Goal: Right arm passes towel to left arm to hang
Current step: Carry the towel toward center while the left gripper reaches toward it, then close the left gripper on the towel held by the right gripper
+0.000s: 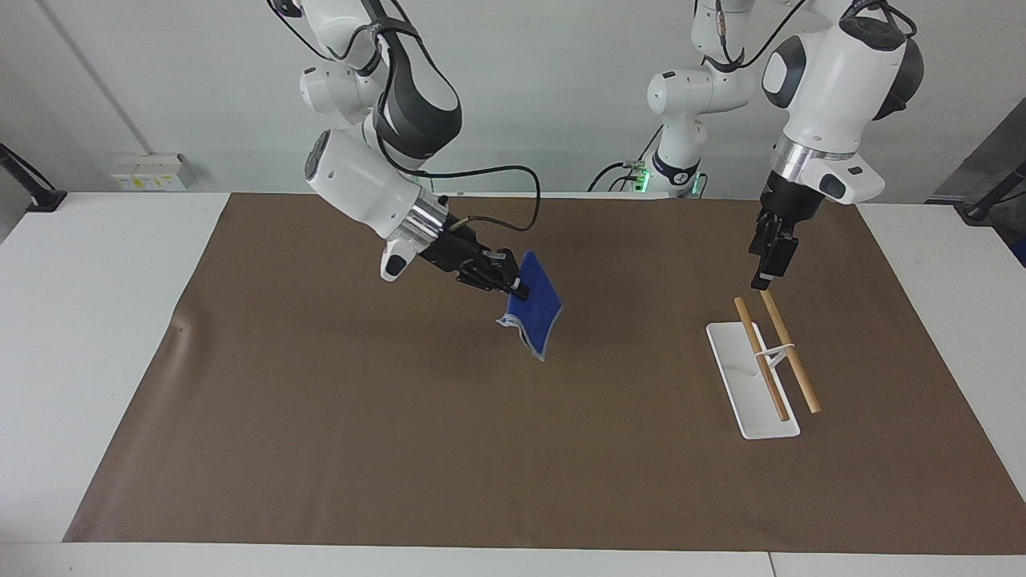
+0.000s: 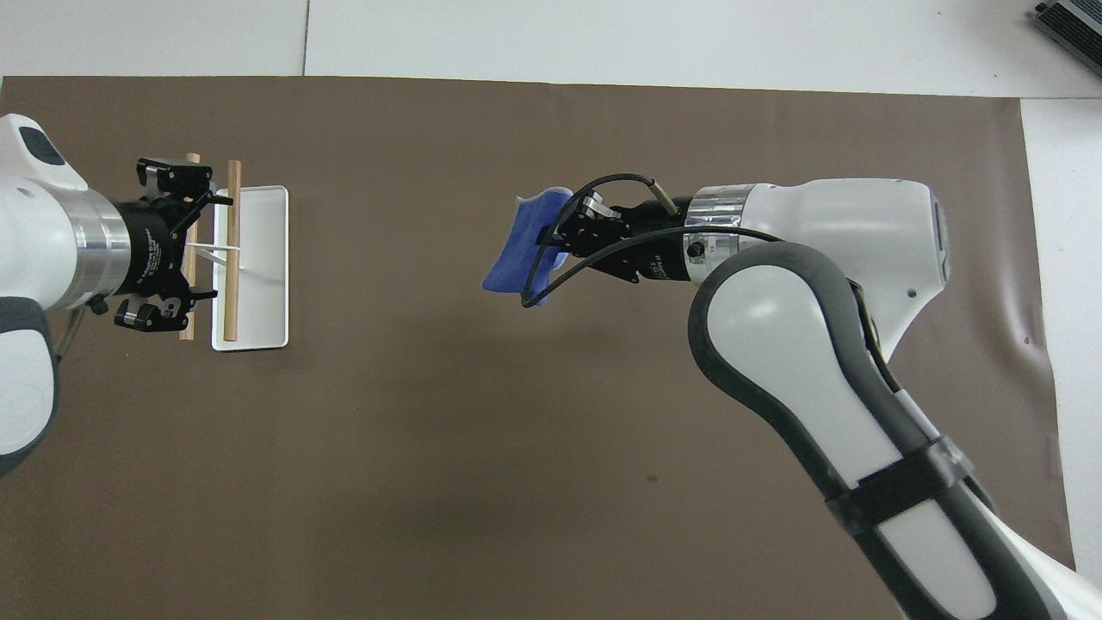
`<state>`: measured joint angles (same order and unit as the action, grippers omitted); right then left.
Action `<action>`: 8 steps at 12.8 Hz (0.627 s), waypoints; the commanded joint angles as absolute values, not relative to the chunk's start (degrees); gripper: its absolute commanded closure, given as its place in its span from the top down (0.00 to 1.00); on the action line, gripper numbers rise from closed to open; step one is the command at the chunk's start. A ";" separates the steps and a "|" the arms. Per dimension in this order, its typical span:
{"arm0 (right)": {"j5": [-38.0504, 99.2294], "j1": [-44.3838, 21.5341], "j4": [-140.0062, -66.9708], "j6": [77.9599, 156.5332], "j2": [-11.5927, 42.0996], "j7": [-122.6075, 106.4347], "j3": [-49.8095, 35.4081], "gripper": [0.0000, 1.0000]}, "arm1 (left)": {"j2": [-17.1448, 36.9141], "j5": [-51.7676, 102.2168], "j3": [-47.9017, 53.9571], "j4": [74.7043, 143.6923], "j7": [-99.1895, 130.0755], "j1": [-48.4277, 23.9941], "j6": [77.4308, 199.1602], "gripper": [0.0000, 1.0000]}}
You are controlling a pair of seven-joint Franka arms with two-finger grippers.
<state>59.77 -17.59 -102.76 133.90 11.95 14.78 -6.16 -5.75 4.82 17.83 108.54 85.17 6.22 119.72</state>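
Desk (image 1: 96, 320) carries a brown mat (image 1: 513, 449). Right gripper (image 1: 505, 282) is raised over mid-mat, fingers clenched on one edge of the towel (image 1: 535, 308); the cloth hangs clear below them. Left gripper (image 1: 768, 260) is over the rack (image 1: 761, 361) at the left arm's end, fingers spread.

Two glossy white jointed arms with dark-grey panels are seen: the right arm (image 1: 361, 172) and the left arm (image 1: 834, 72). Silver wrist rings and black looping cables are carried.
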 commanded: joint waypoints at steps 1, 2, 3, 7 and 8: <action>68.77 -21.26 -104.85 139.56 11.69 15.73 -6.33 0.00 | -7.73 8.34 20.99 111.97 97.86 5.80 123.92 1.00; 73.26 -22.05 -104.85 140.79 11.86 15.73 -6.33 0.00 | -7.73 8.96 23.01 112.32 102.61 5.80 124.53 1.00; 76.95 -23.37 -104.94 142.89 12.04 15.73 -6.33 0.00 | -7.73 9.05 24.51 112.93 106.22 5.80 125.67 1.00; 88.23 -24.61 -104.59 145.81 12.13 16.17 -6.33 0.00 | -7.82 10.11 29.26 117.24 115.12 5.62 132.61 1.00; 89.46 -24.61 -104.50 145.81 12.13 16.17 -6.42 0.00 | -7.74 10.11 29.96 118.03 115.83 5.62 133.41 1.00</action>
